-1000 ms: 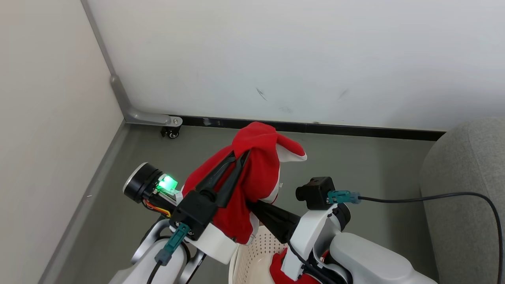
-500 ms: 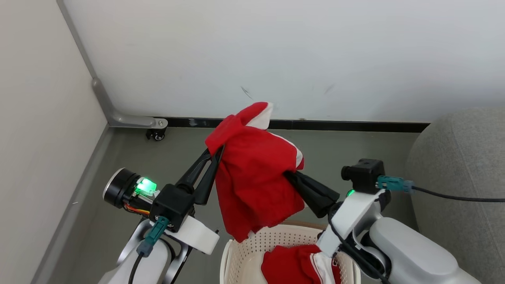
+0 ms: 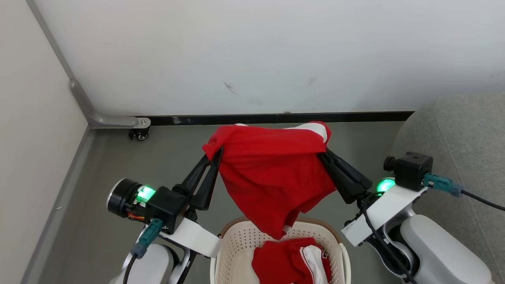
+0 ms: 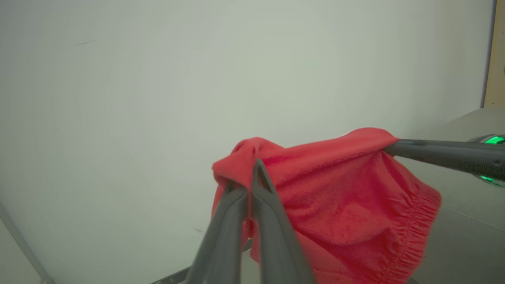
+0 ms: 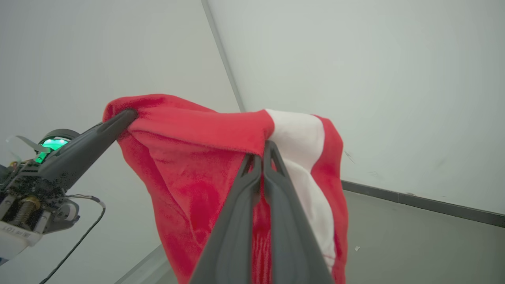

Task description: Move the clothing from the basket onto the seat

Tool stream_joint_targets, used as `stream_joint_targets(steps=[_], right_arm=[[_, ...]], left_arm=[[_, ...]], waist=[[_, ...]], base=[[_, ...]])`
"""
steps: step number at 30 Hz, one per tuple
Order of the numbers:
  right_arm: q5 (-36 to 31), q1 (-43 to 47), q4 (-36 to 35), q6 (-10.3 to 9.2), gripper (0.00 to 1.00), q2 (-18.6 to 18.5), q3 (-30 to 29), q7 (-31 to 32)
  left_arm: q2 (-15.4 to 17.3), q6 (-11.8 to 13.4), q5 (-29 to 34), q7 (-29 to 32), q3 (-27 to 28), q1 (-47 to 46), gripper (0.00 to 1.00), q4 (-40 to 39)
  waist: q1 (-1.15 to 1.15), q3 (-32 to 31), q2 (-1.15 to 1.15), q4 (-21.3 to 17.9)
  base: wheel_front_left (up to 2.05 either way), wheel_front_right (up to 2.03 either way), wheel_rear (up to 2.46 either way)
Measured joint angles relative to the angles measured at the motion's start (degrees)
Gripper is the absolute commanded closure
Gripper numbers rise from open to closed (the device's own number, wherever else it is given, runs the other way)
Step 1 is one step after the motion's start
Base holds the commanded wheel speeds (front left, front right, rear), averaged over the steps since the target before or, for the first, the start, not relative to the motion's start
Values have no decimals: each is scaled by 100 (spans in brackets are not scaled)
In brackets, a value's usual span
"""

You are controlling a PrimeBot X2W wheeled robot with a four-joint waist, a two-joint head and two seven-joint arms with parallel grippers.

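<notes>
Two hands: the left hand point(image 3: 218, 153) and the right hand point(image 3: 322, 153) are each pinching, fingers closed, an upper corner of one soft red garment with a white panel point(image 3: 272, 173).
Garment position: it is hanging spread between both hands above the cream perforated plastic basket point(image 3: 236, 244); its clearance over the rim cannot be judged.
Remaining load: another red-and-white garment point(image 3: 288, 262) is lying inside the basket.
Step in hand: carrying toward the large grey fabric seat point(image 3: 453, 130), judging by the raised hold.
Technique: the right hand is drawing away toward the seat while the left hand hardly moves, holding the cloth spread but unstretched.
Edges: the seat's rounded edge is lying at the robot's right, just beside the right arm's black cable point(image 3: 477, 199).
Open room: bare grey floor point(image 3: 165, 157) is lying ahead, bounded by the white wall point(image 3: 252, 59).
</notes>
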Motion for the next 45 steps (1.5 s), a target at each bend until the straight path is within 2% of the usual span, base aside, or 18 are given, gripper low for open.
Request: stream_joint_targets(steps=[1,2,3,17,24,33,45], right_arm=[[-21,25,-18,0,100,3,-36,1],[-22,43,-42,0,100,5,-73,1],[-71,114,-112,0,100,7,-142,1],[-339,458,-385,0,100,-57,-915,-8],[-536,779,-555,0,100,-149,-1572,-9],[-839,1267,-877,0,100,-148,-2373,-14],[-1162,1872,-1291,0,100,-13,-3015,-15]], left_arm=[[-41,-4,-53,-1,11,20,62,-1],[-73,-8,-101,-1,13,54,23,0],[-91,-45,-240,-9,11,132,0,23],[-56,-267,-403,-57,-46,332,0,126],[-25,-467,-403,-58,-208,338,0,123],[-46,-633,-412,-77,-379,337,0,120],[-97,-770,-569,-120,-622,329,0,126]], waist=[[0,8,0,-18],[0,14,0,-34],[0,20,0,-63],[0,-9,0,-58],[0,25,0,-119],[0,39,0,-316],[0,50,0,-731]], base=[[0,0,0],[0,0,0],[0,0,0],[0,0,0],[0,0,0],[0,0,0],[0,0,0]])
